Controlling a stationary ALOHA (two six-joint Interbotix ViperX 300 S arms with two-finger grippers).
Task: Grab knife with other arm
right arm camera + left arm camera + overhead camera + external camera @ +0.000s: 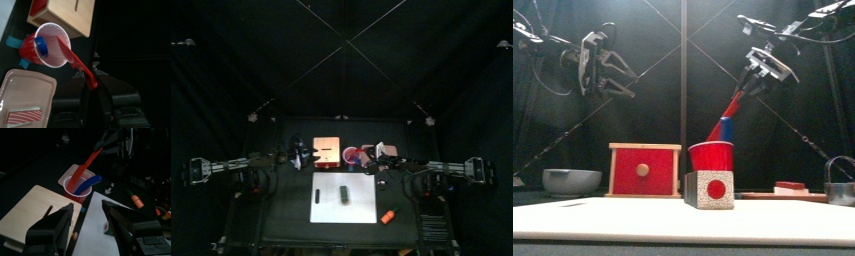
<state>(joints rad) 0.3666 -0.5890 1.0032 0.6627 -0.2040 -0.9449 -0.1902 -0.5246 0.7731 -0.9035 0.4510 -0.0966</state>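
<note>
**Right claw holds the red knife over the cup**

The right gripper (751, 82) hangs above the red cup (711, 156) with its jaws closed on the handle of the red knife (734, 105). The knife slants down from the jaws, and its lower end sits inside the cup. A blue utensil (85, 184) (what kind is hard to tell) leans in the same cup beside it.

The left gripper (85, 214) hovers near the cup, above the table, with its jaws spread apart and nothing between them. In the left wrist view the cup and the knife lie just ahead of the open jaws, not touching them.

The cup stands behind a small speckled block with a red dot (710, 189). To the cup's left sits a wooden box with a red front (644, 169), and a grey bowl (572, 181) is further left. A tray (27, 99) lies on the cup's right. Seen from above, a white board (348, 197) carries a dark object (346, 194), and an orange item (386, 215) lies just beside the board.
</note>
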